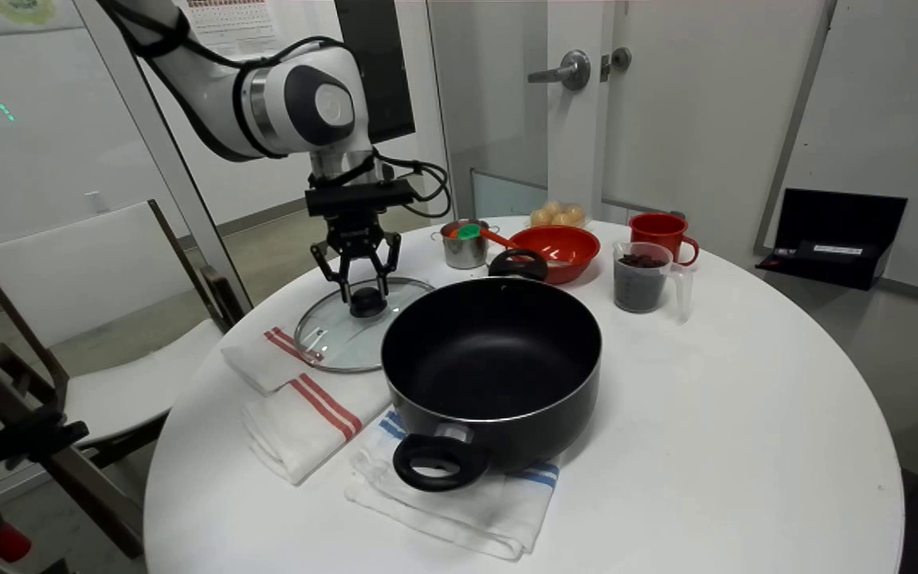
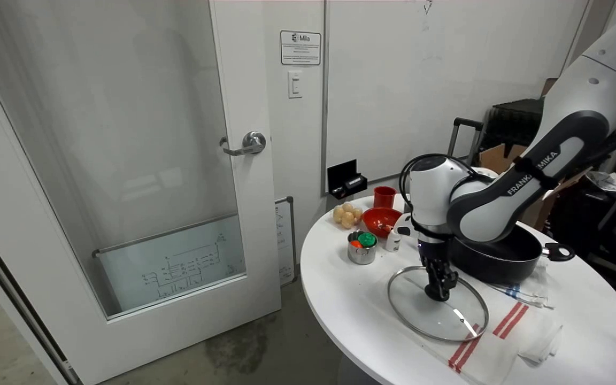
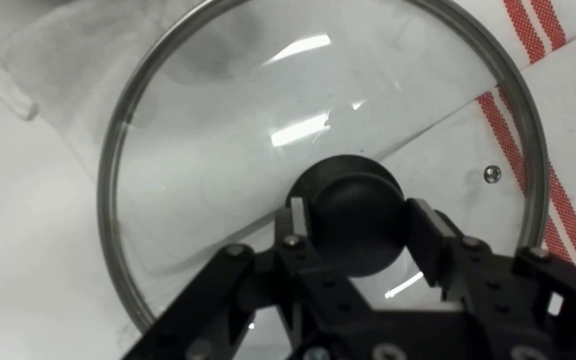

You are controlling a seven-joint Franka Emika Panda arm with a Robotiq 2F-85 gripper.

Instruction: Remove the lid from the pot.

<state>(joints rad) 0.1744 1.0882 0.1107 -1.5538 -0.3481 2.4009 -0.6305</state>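
The glass lid (image 1: pixel 339 343) with metal rim and dark knob lies flat over white towels beside the pot; it also shows in an exterior view (image 2: pixel 420 313) and fills the wrist view (image 3: pixel 208 165). I cannot tell if it touches the towels. The black pot (image 1: pixel 507 438) stands uncovered next to it, its dark inside in view; it also shows partly behind the arm in an exterior view (image 2: pixel 500 267). My gripper (image 1: pixel 364 294) points down with a finger against each side of the lid's knob, also in the wrist view (image 3: pixel 355 210).
Red-striped towels (image 1: pixel 307 434) lie beneath the lid, and a blue-striped towel (image 1: pixel 459 510) lies under the pot. Behind stand a small metal pot (image 1: pixel 465 253), a red bowl (image 1: pixel 574 267), a measuring cup (image 1: pixel 638 288) and a red mug (image 1: pixel 658 229). The round white table (image 1: pixel 714 446) has a curved edge.
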